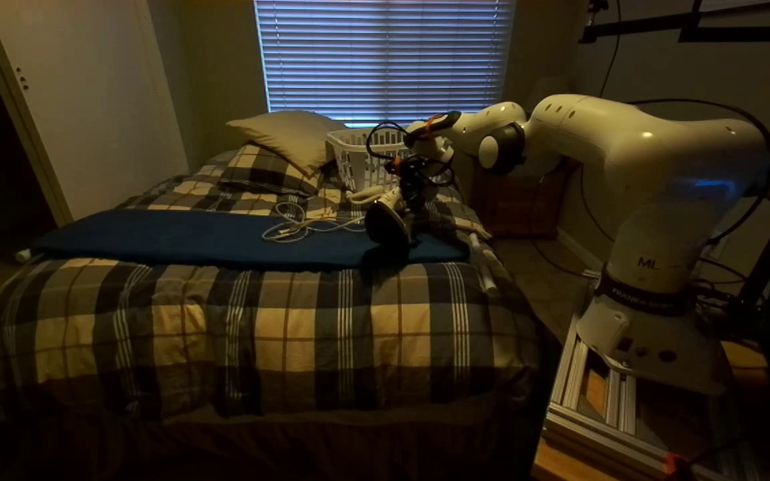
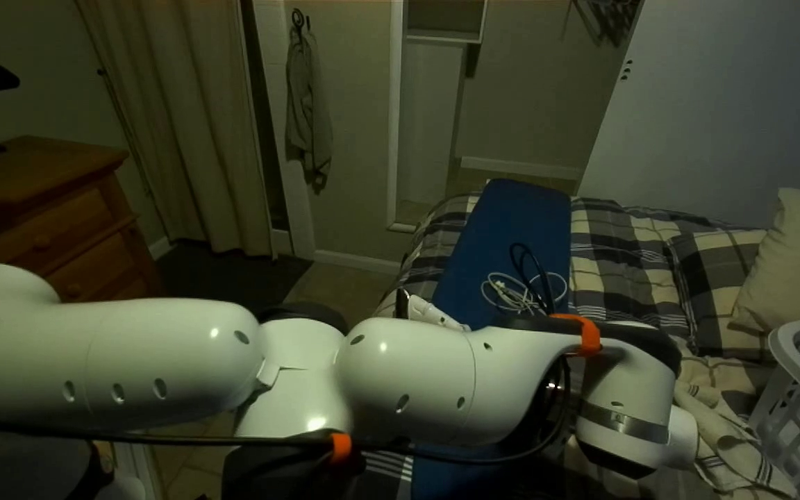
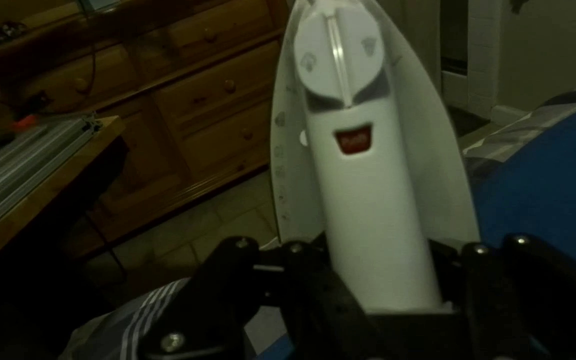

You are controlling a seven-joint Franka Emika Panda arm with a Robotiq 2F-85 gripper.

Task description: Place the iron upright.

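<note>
One basket point(image 1: 356, 160), contents unclear, stands apart from the gripped iron point(image 3: 365, 195)

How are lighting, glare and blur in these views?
In an exterior view, bright window blinds, low light elsewhere, the near face of the iron almost black; in an exterior view, glare spots on the white arm; in the wrist view, the gripper is dark, print on the iron's red patch looks soft.

wrist view | iron point(image 3: 368, 185) tip: cropped | side markings point(image 3: 279, 151): blurred
</note>
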